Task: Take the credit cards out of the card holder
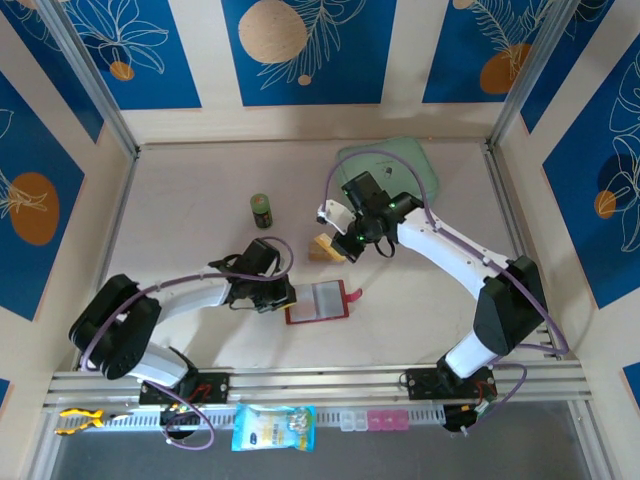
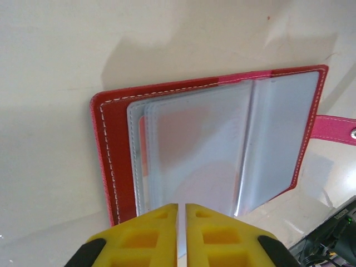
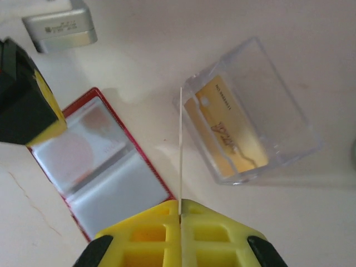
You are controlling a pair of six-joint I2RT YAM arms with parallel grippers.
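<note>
Here the left tool (image 2: 181,214) is slightly open over a clear sleeve (image 2: 211,150) of the open card holder (image 2: 111,139), while the right tool (image 3: 179,207) pinches a credit card (image 3: 181,139).

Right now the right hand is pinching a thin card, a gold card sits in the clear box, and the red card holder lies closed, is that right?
Not quite. The red card holder lies open, not closed; the right wrist view shows its clear sleeves. The rest stands: the right hand pinches a thin card, and a gold card sits in the clear box.
</note>
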